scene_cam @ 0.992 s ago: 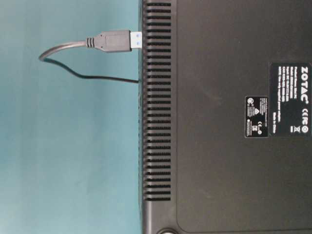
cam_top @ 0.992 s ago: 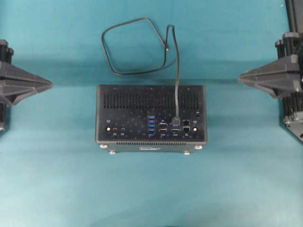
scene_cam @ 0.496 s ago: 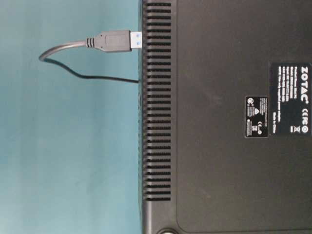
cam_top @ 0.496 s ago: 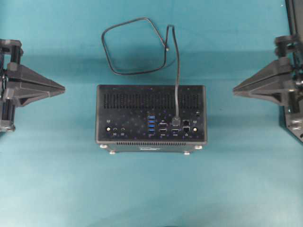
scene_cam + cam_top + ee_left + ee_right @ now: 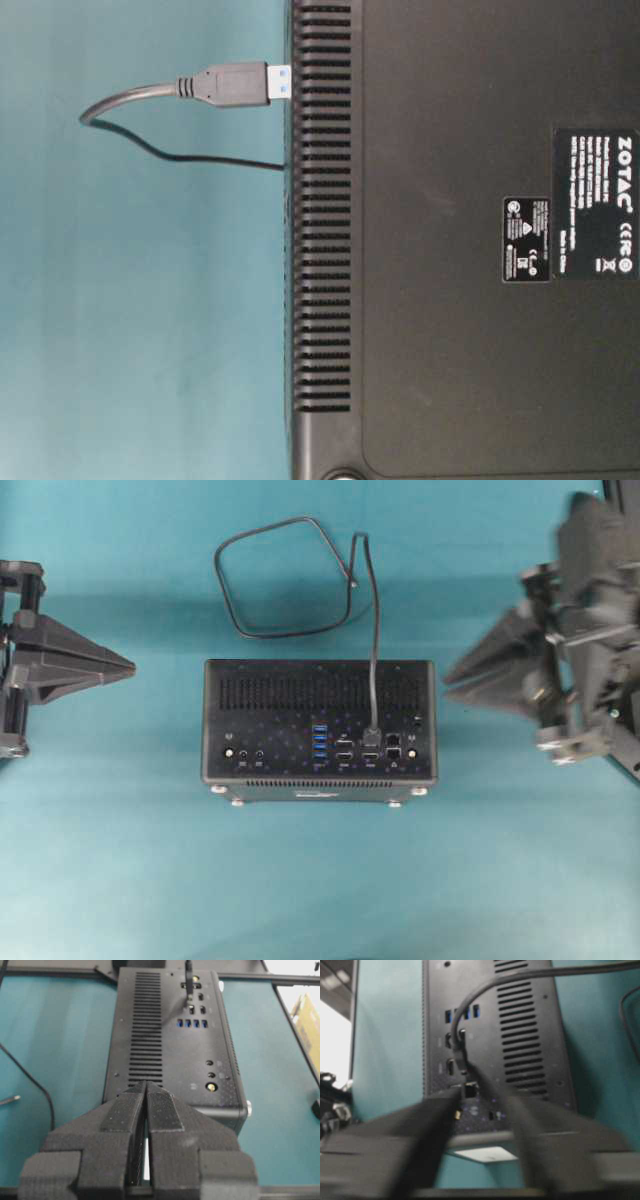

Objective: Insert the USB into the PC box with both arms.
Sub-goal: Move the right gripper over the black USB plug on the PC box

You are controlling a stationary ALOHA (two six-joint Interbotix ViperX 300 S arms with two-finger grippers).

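USB plug is seated in a socket on the port face of the PC box, standing upright from it just right of the row of blue sockets. Its thin black cable runs toward the far side, leaves the box over the far edge and curls into a loose loop lying on the teal bench beyond the box. In the table-level view a strip of the plug's blue tongue shows between plug body and panel.

PC box lies near the middle of the bench with the port face upward and its silver feet along the near edge.

Left hand is at the left, well apart from the box, level with its far edge; its fingers are pressed together with nothing between them. Right hand is at the right, just beside the box's far right corner but not touching it in the overhead view; it is motion-blurred, its two fingers stand spread apart, and nothing is held.

Obstructions: the cable loop occupies the bench on the far side of the box, and the upright plug and cable cross the vent slots above the port face.

Bench surface to the left, right and near side of the box is uncluttered. A dark frame borders the right edge beside the right arm.
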